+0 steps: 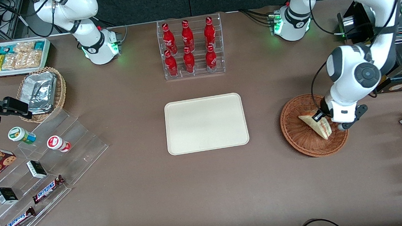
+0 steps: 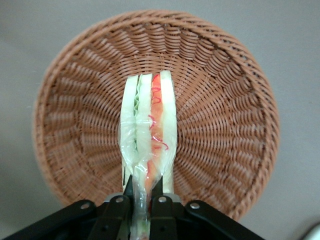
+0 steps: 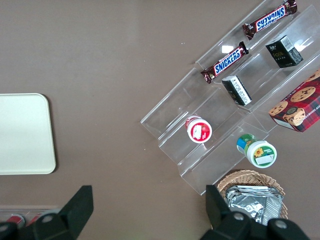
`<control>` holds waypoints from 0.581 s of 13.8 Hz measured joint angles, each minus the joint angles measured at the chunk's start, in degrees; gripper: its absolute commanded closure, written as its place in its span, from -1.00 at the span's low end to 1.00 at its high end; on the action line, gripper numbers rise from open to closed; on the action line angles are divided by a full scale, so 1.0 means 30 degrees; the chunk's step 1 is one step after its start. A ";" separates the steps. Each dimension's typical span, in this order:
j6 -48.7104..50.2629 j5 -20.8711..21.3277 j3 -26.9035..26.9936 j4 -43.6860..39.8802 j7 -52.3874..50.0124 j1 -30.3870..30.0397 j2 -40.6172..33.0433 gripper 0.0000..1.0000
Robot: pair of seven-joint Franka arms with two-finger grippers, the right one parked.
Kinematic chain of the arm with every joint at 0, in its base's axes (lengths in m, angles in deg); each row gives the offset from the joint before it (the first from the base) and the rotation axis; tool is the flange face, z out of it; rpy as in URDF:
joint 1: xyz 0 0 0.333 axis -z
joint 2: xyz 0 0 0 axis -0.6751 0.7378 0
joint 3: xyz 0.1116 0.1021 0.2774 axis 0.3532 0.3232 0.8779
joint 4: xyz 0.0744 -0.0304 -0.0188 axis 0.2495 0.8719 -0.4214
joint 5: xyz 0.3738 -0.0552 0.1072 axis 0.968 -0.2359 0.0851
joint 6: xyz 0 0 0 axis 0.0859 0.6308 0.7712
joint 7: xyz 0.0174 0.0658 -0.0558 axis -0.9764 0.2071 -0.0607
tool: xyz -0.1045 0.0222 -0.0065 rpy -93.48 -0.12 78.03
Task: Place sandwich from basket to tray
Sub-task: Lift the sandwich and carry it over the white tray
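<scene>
Two Snickers bars [image 1: 17,221] lie nearest the camera on a clear stepped stand [image 1: 46,170] toward the parked arm's end of the table [image 1: 193,193]. At the working arm's end, the claw [image 2: 142,200] is clenched on the sandwich [image 2: 149,130], over the basket [image 2: 225,100]. Centrally, the tray [image 1: 205,123] is bare.

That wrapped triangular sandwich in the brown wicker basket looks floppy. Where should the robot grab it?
By one narrow end, from above: the triangular clear-wrapped sandwich stands on edge in the round reddish-brown wicker basket, its flat bread faces upright. The tool is shut on that end, one finger per face.
</scene>
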 measured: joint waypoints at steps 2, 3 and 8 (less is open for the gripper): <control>0.2323 0.0005 -0.0120 -0.1265 0.0282 0.0106 -0.0746 1.00; 0.3320 0.0005 -0.0348 -0.1852 0.0346 0.0297 -0.1051 1.00; 0.5460 -0.0002 -0.2150 -0.4250 0.0202 0.3355 -0.1056 1.00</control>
